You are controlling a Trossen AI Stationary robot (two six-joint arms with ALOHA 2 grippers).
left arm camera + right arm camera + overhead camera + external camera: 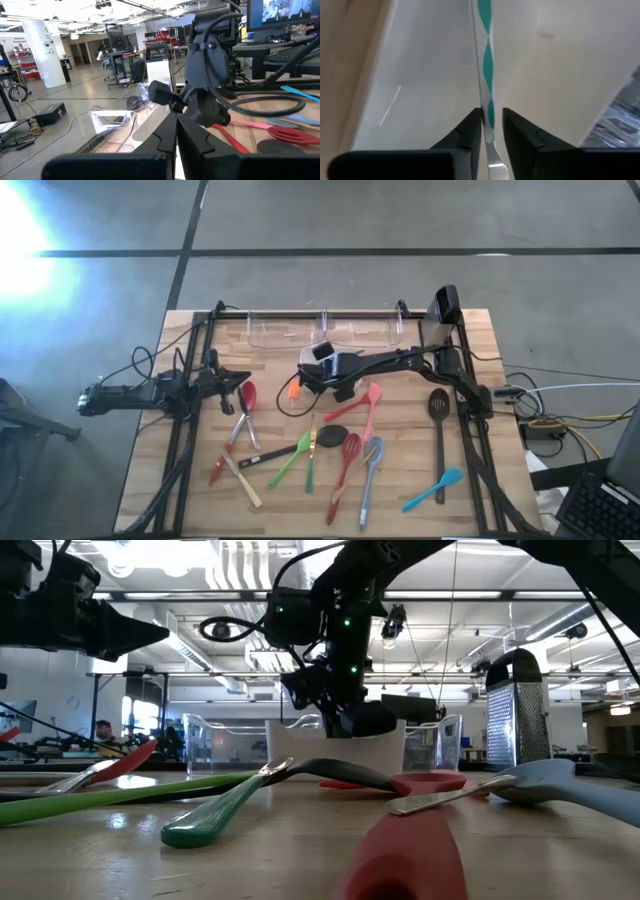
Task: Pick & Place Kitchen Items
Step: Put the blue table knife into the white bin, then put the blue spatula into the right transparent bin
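Note:
My right gripper point(492, 114) points steeply down over the white dish point(420, 80), which stands before the clear bins point(320, 330). Its fingers are a little apart. Between them runs a slim utensil with a green-and-white twisted handle point(487, 65); the handle reaches out over the dish and its metal part point(495, 162) lies back between the fingers. Whether the utensil rests on the dish is not clear. My left gripper point(176, 142) waits shut at the table's left, level, near a red spoon point(248, 395). Several other utensils point(345, 455) lie flat on the near half of the table. My right gripper has its fingers on either side of the twisted handle point(489, 107), coming from above along the handle. The handle lies close against one finger point(472, 127), and a narrow gap shows between it and the other. Whether it touches, I cannot tell.
A metal grater point(441, 330) stands at the back right. Behind the dish, two clear bins point(215, 740) line the far edge. Pink point(365, 405), black point(438, 430), blue point(435, 490), green point(292, 458) and red point(345, 465) utensils are spread across the near middle.

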